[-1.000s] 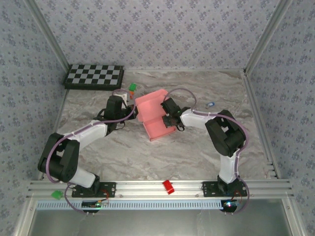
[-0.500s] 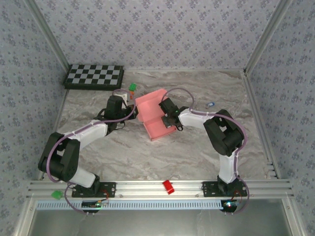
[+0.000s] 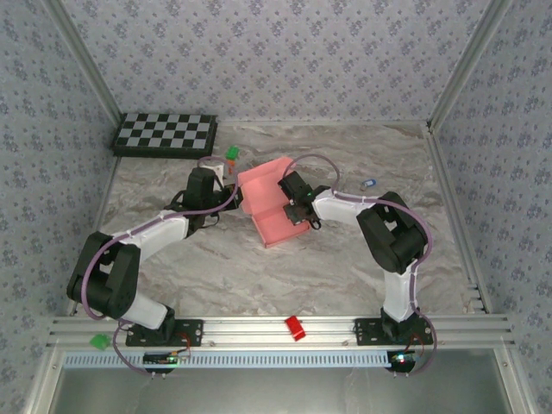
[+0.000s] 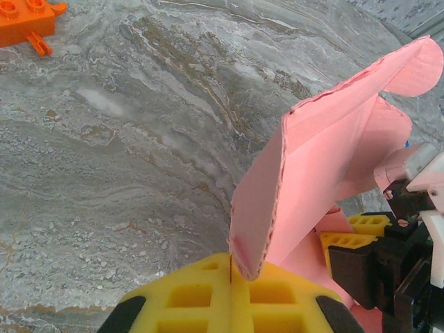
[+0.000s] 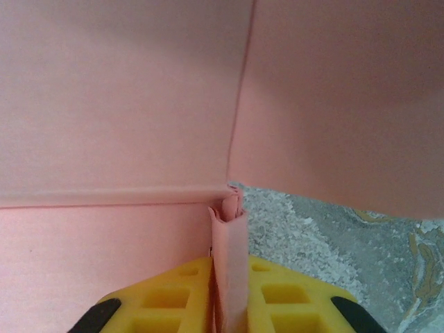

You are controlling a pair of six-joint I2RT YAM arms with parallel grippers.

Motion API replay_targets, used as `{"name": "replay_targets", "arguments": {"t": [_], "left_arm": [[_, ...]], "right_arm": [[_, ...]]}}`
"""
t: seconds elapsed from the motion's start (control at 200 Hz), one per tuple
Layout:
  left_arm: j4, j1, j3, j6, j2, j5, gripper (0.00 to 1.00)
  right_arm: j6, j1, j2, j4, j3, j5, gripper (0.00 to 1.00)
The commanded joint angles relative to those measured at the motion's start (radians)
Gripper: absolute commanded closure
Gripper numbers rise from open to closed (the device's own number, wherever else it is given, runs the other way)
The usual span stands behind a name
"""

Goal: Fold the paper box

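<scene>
Paper box (image 3: 272,205): pink card, partly folded, lying on the far half of the bench (image 3: 345,267), about midway between its left and right edges.
Box shape: one panel lies flat on the marble; another rises from it at the far side, its top flap curling over in the left wrist view (image 4: 326,159).
Left gripper (image 3: 231,183): at the box's left edge; its yellow pads (image 4: 201,295) are closed together with the thin edge of the raised pink panel nipped between them.
Right gripper (image 3: 294,214): on the box's right side, over the flat panel; in the right wrist view its yellow pads (image 5: 177,295) sit tight against both sides of a narrow folded pink flap at an inner corner of the box.
Orange block (image 4: 24,17): on the marble, near the box's far left corner.
Green block (image 3: 232,153): just beyond the orange one.
Checkerboard (image 3: 166,134): in the bench's far left corner.
Red block (image 3: 296,328): on the rail at the near edge, between the arm bases.
</scene>
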Motion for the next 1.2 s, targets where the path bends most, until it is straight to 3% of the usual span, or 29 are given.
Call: {"name": "replay_targets", "arguments": {"t": [0.0,0.54,0.815,1.194], "left_arm": [[-0.013,0.001,0.042,0.017,0.003,0.015,1.00],[-0.015,0.000,0.050,0.019,0.008,0.026,1.00],[-0.008,0.001,0.055,0.015,0.018,0.034,1.00],[-0.003,0.000,0.059,0.013,0.030,0.041,1.00]], "right_arm": [[0.016,-0.006,-0.024,-0.070,0.008,-0.018,0.83],[0.045,-0.014,-0.087,-0.098,0.022,-0.059,0.61],[0.061,-0.007,-0.113,-0.159,0.028,-0.056,0.61],[0.045,0.004,-0.125,-0.231,0.017,-0.045,0.71]]}}
